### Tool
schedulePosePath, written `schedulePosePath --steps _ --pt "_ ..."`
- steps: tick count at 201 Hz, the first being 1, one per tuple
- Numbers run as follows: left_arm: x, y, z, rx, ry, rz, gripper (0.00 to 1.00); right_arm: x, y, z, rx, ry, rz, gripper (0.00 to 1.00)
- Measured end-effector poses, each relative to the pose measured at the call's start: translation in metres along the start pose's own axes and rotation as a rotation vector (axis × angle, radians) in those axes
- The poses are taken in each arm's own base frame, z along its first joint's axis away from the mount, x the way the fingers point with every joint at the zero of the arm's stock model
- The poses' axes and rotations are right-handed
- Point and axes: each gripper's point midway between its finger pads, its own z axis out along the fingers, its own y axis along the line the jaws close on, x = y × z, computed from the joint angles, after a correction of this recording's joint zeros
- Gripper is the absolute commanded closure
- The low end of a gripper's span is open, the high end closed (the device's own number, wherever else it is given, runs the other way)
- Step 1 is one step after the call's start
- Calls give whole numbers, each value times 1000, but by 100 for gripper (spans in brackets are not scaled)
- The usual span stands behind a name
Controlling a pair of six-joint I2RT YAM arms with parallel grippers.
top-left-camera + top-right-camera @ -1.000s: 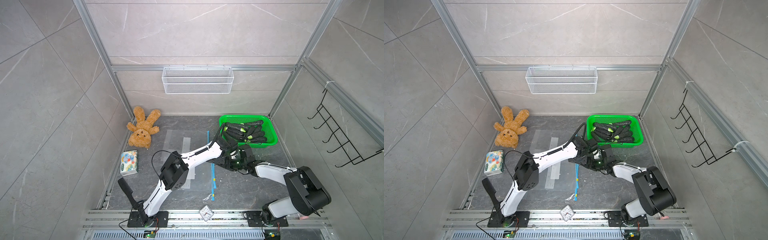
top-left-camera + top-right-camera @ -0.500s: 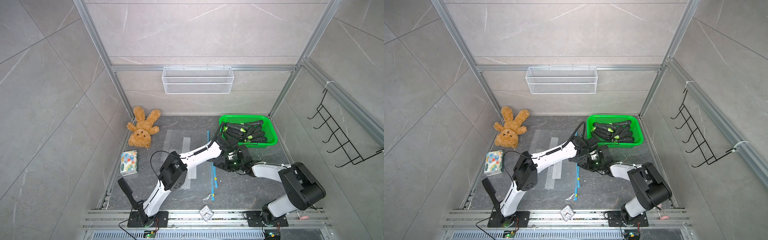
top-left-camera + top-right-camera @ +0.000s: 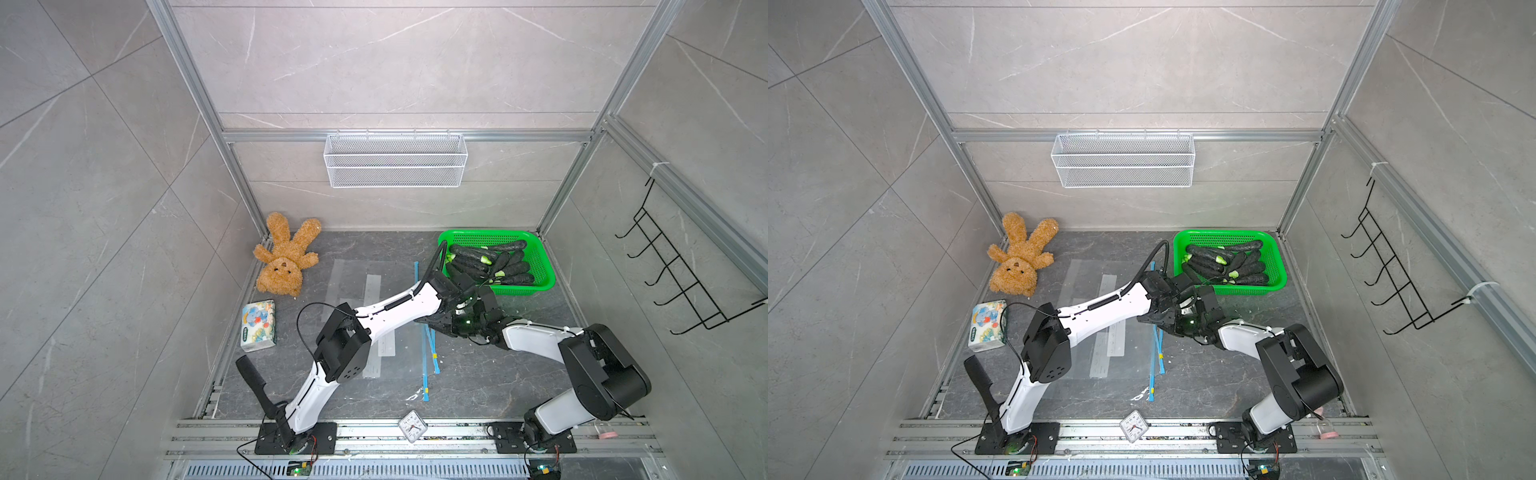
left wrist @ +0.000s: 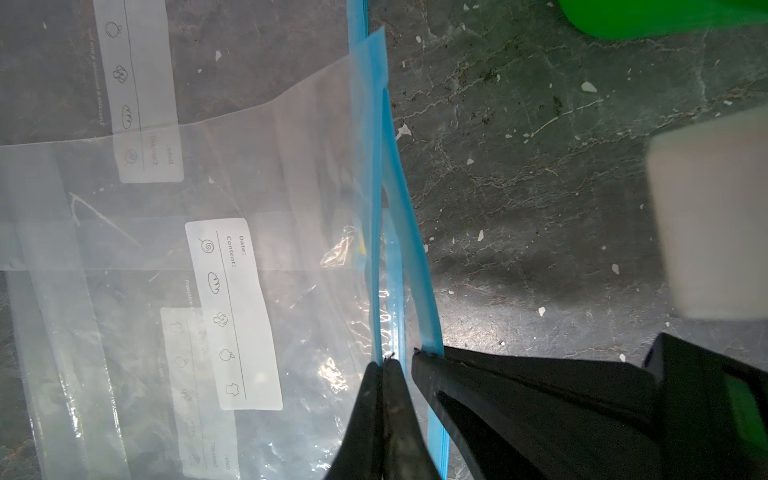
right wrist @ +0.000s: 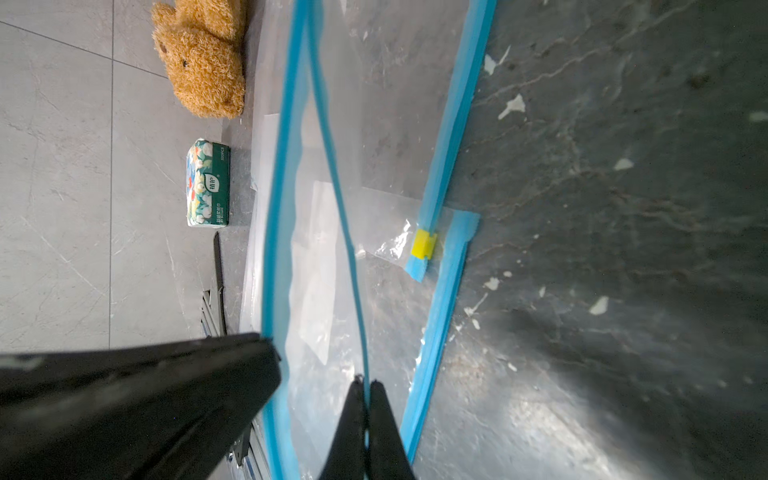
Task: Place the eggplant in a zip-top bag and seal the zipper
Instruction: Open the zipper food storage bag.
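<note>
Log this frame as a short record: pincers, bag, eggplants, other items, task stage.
left pincer: shut on one blue zipper lip of the bag
right pincer: shut on the opposite lip
bag: mouth held apart between the pincers, no eggplant inside
eggplants: piled in the green basket, none held
other items: teddy, tissue pack, clock
stage: bag being opened; nothing loaded, zipper not sealed
</note>
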Motion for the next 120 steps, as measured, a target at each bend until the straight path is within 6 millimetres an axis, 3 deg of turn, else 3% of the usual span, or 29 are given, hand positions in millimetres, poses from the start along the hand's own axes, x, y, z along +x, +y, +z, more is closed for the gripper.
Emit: schedulePosePath --steps 34,55,79,120 --pt "1 4 -5 2 -5 -13 96 -2 6 -9 19 -10 -10 100" --pt "0 9 -10 1 -11 -23 84 -7 12 -14 24 -16 -21 100" --pt "-1 13 -10 -5 -23 -40 77 -15 23 -19 14 -29 -43 100" --pt "0 16 -10 -5 -31 -51 76 -16 26 -21 19 -25 -48 100"
